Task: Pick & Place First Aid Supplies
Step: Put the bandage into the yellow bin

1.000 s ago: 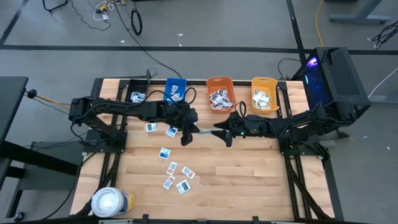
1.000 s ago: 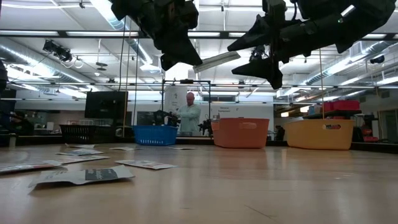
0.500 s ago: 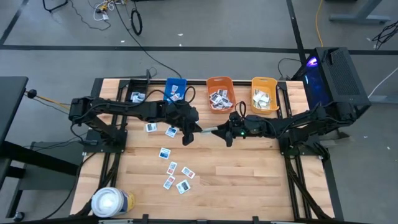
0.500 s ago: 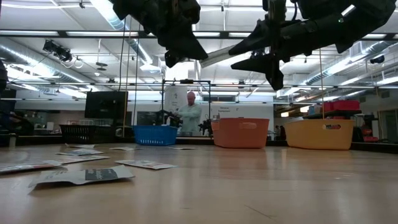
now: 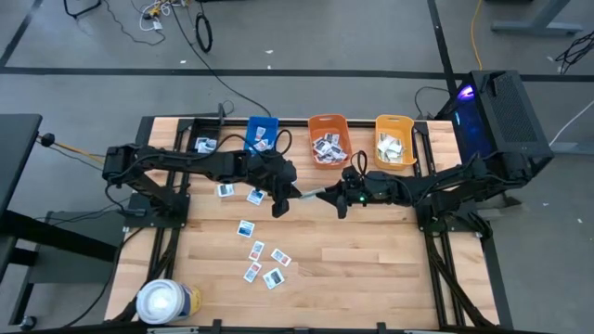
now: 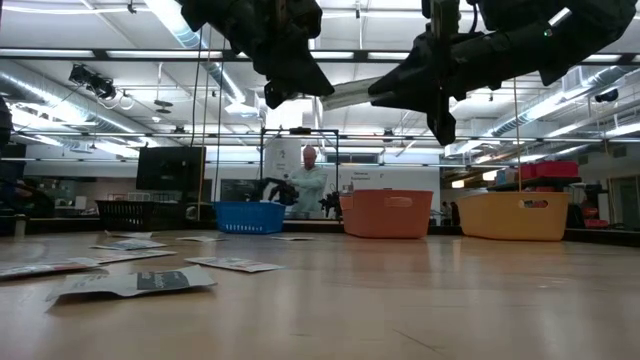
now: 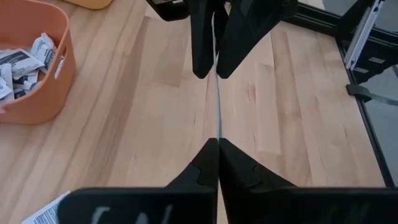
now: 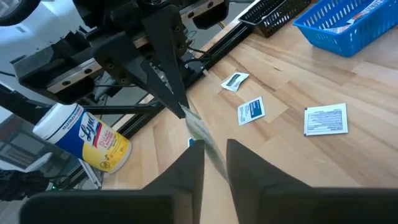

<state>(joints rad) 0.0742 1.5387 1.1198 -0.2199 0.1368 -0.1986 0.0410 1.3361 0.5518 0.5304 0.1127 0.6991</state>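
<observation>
A long pale strip packet (image 6: 352,92) hangs high over the table's middle, stretched between my two grippers; it also shows as the strip (image 5: 311,193) in the high view. My left gripper (image 5: 291,192) is shut on its left end. My right gripper (image 5: 331,197) is still closing on its right end. Other first aid supplies, small white packets (image 5: 260,260), lie flat on the wood nearer the front, with more packets (image 5: 239,193) below the left arm. My left gripper pinches the strip's left end (image 7: 217,138) between its two fingertips, slanting down from the table's left. The strip runs on along the line of the fingers, edge up and clear of the table. My right gripper has the strip's other end (image 8: 210,151) between its two fingers (image 7: 202,59), coming nearly level from the table's right. The strip lies along the fingers. It spans straight between both grippers, well above the wood.
A blue bin (image 5: 262,133), an orange bin (image 5: 328,139) and a yellow bin (image 5: 395,139) stand in a row at the far edge, all holding packets. A white wipes canister (image 5: 165,301) stands at the near left corner. A person (image 6: 308,180) stands in the room behind.
My right gripper's fingers have nearly shut from wide apart around the free right end of the strip, which my left gripper kept holding. Both arms have stayed where they were, and the strip has stayed aloft.
</observation>
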